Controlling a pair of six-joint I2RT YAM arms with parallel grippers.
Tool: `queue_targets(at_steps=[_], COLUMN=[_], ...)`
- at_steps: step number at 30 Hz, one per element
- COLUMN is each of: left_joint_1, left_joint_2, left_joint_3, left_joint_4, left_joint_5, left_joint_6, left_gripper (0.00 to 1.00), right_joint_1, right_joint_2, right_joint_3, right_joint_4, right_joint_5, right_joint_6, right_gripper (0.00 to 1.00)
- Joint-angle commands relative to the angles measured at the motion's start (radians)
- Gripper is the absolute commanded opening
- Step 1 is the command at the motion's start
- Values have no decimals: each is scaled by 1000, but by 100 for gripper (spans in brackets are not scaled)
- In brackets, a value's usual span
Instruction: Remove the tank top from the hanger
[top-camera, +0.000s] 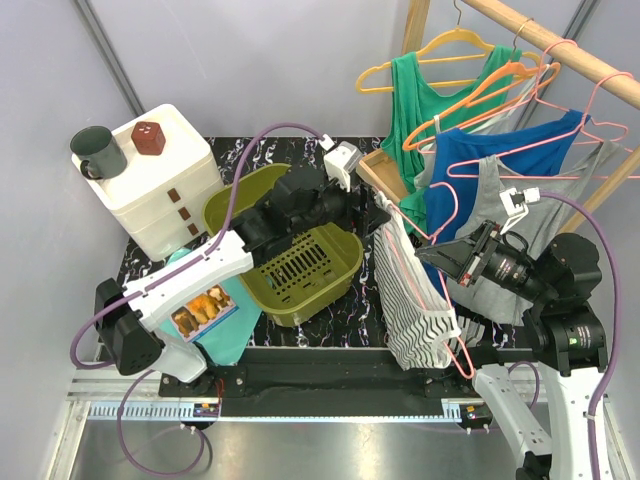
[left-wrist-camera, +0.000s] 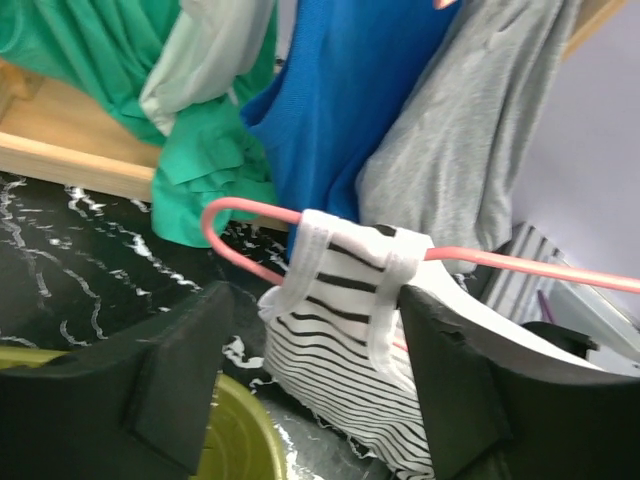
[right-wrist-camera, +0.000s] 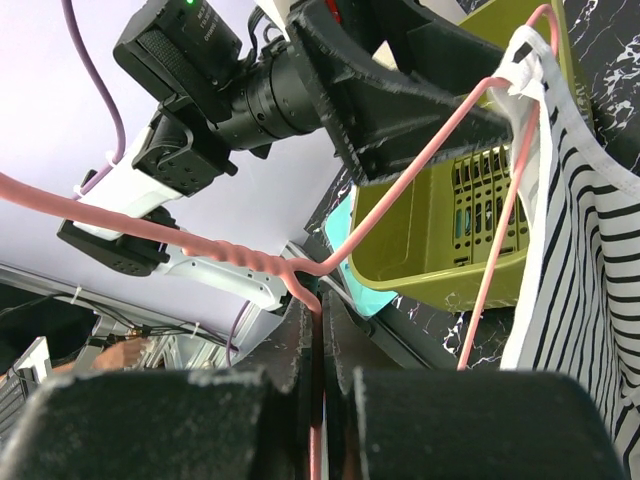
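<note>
Pink hanger (top-camera: 465, 358) holds the striped tank top (top-camera: 415, 290) over the front edge of the bench (top-camera: 270, 150), seen from above. Left wrist view: the left hand (left-wrist-camera: 315, 320) is spread, one finger each side of the strap (left-wrist-camera: 340, 280). Right wrist view: the right hand (right-wrist-camera: 318, 400) pinches the hanger wire.

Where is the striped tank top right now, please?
In the top view the striped tank top hangs right of centre on a pink hanger, between the olive basket and the right gripper.
</note>
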Motion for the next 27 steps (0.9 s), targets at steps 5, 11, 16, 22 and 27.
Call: queue_targets(at_steps=[5,11,16,22,27], left_joint_1=[4,7,24,64,108], left_joint_2=[-21,25,33,50,95], left_joint_3=[3,63,87,179,263], left_joint_4=[105,47,28,-51,-93], left_joint_5=[105,62,68,10,-9], left_joint_6=[-50,-38,-35,-25,-41], left_gripper=[79,41,12,0,0], right_joint_1=[-2,-2,-2,-2,-1], right_joint_2=[-7,-24,-39,-79,-137], right_joint_3=[8,18,14,-23,-38], right_joint_4=[64,62,62,42,2], right_joint_5=[-10,-17,-31,-45,-98], right_joint_6=[14,25,35,29,-21], right_gripper=[0,0,0,0,0])
